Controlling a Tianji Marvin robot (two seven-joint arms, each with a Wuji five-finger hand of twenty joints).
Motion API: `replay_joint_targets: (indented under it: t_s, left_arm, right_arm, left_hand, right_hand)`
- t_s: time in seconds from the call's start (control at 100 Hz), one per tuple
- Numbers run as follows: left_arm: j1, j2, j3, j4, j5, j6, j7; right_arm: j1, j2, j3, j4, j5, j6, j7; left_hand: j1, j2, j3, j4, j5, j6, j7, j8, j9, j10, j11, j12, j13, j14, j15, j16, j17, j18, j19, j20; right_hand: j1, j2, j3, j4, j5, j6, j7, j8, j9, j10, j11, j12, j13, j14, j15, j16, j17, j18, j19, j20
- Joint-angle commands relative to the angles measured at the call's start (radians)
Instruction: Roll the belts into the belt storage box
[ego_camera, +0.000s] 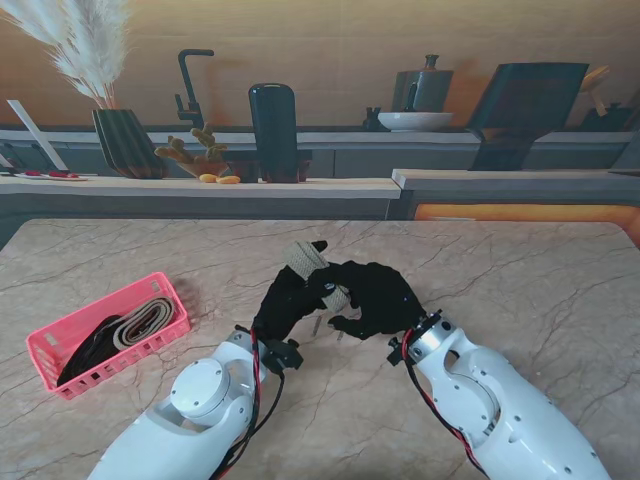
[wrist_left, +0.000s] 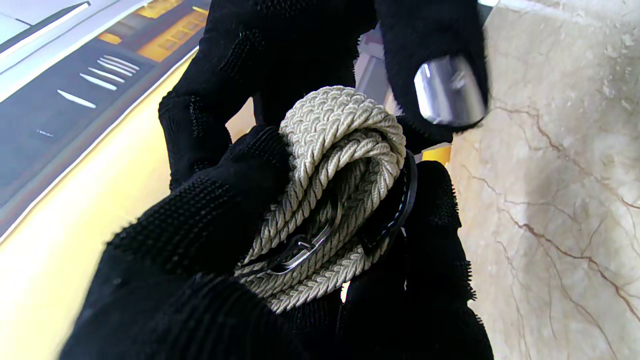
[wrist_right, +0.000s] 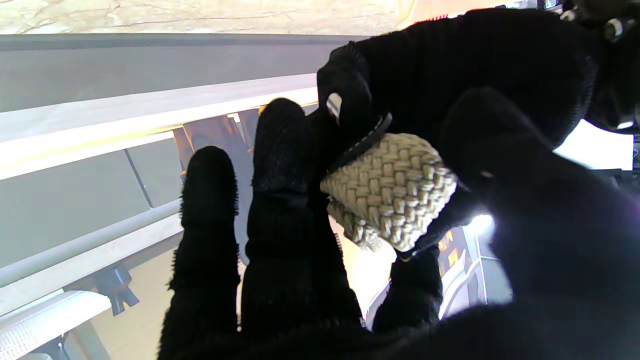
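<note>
A beige braided belt (ego_camera: 305, 258), rolled into a tight coil with a dark leather end and a metal buckle (wrist_left: 300, 247), is held above the middle of the table. My left hand (ego_camera: 285, 300) is shut on it, black-gloved fingers (wrist_left: 200, 225) wrapped round the coil (wrist_left: 340, 145). My right hand (ego_camera: 378, 297) meets it from the right. Its thumb (wrist_right: 500, 150) stands clear and one finger presses the coil (wrist_right: 395, 195), while two other fingers (wrist_right: 285, 200) stand straight beside it. The pink belt storage box (ego_camera: 45, 352) sits at the left, holding a black belt (ego_camera: 85, 350) and a beige strap (ego_camera: 145, 320).
The marble table (ego_camera: 520, 280) stretches to the right and far side. Behind it runs a counter (ego_camera: 250, 186) with a vase, a dark bottle and a bowl. A shiny metal piece (wrist_left: 447, 90) shows by the right hand's fingers.
</note>
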Motion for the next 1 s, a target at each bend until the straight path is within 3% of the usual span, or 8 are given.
replay_joint_targets:
  t_s: [0.0, 0.14, 0.42, 0.48, 0.6, 0.71, 0.79, 0.99]
  left_arm:
    - [0.010, -0.011, 0.000, -0.017, 0.008, 0.007, 0.028]
    - [0.006, -0.017, 0.006, -0.013, 0.052, 0.004, 0.073]
    - [0.004, -0.024, 0.001, -0.010, 0.044, 0.018, 0.097]
    - [0.004, -0.025, 0.001, -0.011, 0.045, 0.020, 0.102]
    - [0.004, -0.027, 0.001, -0.009, 0.055, 0.019, 0.113]
    - [0.002, -0.027, 0.003, -0.005, 0.069, 0.019, 0.119]
    - [0.001, -0.026, 0.004, -0.002, 0.085, 0.018, 0.120]
    - [-0.007, -0.022, 0.010, 0.005, 0.166, 0.012, 0.141]
  right_arm:
    - [-0.010, -0.002, 0.002, -0.008, -0.005, -0.008, -0.008]
    - [-0.014, -0.002, 0.010, -0.011, -0.018, -0.005, -0.026]
    - [-0.020, -0.005, 0.022, -0.015, -0.009, -0.015, -0.031]
    - [-0.019, -0.006, 0.023, -0.010, -0.009, -0.032, -0.044]
    - [-0.021, -0.010, 0.027, -0.003, -0.023, -0.057, -0.090]
    - [-0.036, -0.009, 0.038, -0.018, -0.035, -0.050, -0.101]
    - [-0.047, -0.007, 0.047, -0.033, -0.041, -0.037, -0.094]
    - [-0.056, -0.007, 0.055, -0.041, -0.041, 0.016, -0.083]
  left_hand:
    - [0.177, 0.148, 0.117, 0.080, 0.034, -0.081, 0.050, 0.018, 0.160, -0.107, 0.089, 0.095, 0.069, -0.075, 0.182, 0.082, -0.022, 0.005, 0.050, 0.068]
    - [0.190, 0.190, 0.114, 0.062, 0.063, -0.100, 0.068, 0.025, 0.206, -0.136, 0.125, 0.154, 0.051, -0.057, 0.254, 0.111, -0.058, 0.031, 0.103, 0.156]
    - [0.197, 0.205, 0.102, 0.058, 0.098, -0.097, 0.083, 0.035, 0.235, -0.136, 0.149, 0.209, 0.048, -0.048, 0.306, 0.120, -0.075, 0.049, 0.137, 0.183]
    - [0.202, 0.205, 0.100, 0.056, 0.105, -0.095, 0.085, 0.038, 0.241, -0.127, 0.153, 0.221, 0.038, -0.024, 0.321, 0.127, -0.080, 0.056, 0.149, 0.191]
    - [0.204, 0.208, 0.103, 0.057, 0.115, -0.098, 0.087, 0.040, 0.246, -0.134, 0.165, 0.242, 0.036, -0.031, 0.336, 0.130, -0.088, 0.060, 0.159, 0.198]
    - [0.207, 0.210, 0.103, 0.057, 0.123, -0.100, 0.088, 0.042, 0.242, -0.135, 0.176, 0.262, 0.032, -0.033, 0.348, 0.134, -0.097, 0.062, 0.166, 0.203]
    - [0.211, 0.212, 0.100, 0.056, 0.142, -0.091, 0.097, 0.047, 0.239, -0.129, 0.179, 0.275, 0.027, -0.031, 0.355, 0.138, -0.103, 0.064, 0.168, 0.204]
    - [0.202, 0.177, 0.113, 0.032, 0.236, -0.083, 0.189, 0.125, 0.272, -0.093, 0.156, 0.341, 0.032, -0.023, 0.398, 0.139, -0.110, 0.082, 0.204, 0.218]
  right_hand:
    - [-0.037, 0.033, -0.015, 0.040, -0.023, -0.011, 0.103, 0.051, -0.100, -0.054, -0.015, -0.006, -0.044, -0.007, -0.003, 0.011, -0.025, -0.026, -0.017, 0.022]
    - [-0.055, 0.076, -0.063, 0.049, -0.131, -0.023, 0.044, 0.022, -0.168, -0.049, -0.039, -0.022, -0.089, -0.002, -0.004, 0.000, -0.051, -0.029, -0.033, 0.027]
    - [-0.063, 0.106, -0.119, 0.058, -0.160, -0.054, 0.018, -0.009, -0.205, -0.047, -0.052, -0.036, -0.107, -0.003, 0.003, -0.008, -0.066, -0.029, -0.041, 0.035]
    - [-0.065, 0.108, -0.120, 0.058, -0.156, -0.052, 0.024, -0.009, -0.180, -0.069, -0.046, -0.036, -0.097, -0.013, 0.009, -0.007, -0.062, -0.033, -0.040, 0.036]
    - [-0.069, 0.118, -0.117, 0.058, -0.214, -0.027, 0.020, -0.014, -0.172, -0.097, -0.051, -0.042, -0.092, -0.030, 0.015, -0.005, -0.059, -0.045, -0.044, 0.036]
    - [-0.081, 0.160, -0.159, 0.071, -0.228, 0.062, -0.267, -0.112, -0.222, -0.104, -0.063, -0.063, -0.120, -0.026, 0.009, -0.007, -0.070, -0.050, -0.056, 0.043]
    - [-0.095, 0.187, -0.189, 0.084, -0.214, 0.110, -0.522, 0.085, -0.274, -0.078, -0.078, -0.075, -0.147, -0.010, -0.004, -0.008, -0.084, -0.044, -0.069, 0.055]
    - [-0.105, 0.202, -0.189, 0.090, -0.212, 0.166, -0.457, 0.180, -0.313, -0.030, -0.076, -0.072, -0.179, 0.014, -0.018, -0.015, -0.103, -0.028, -0.073, 0.058]
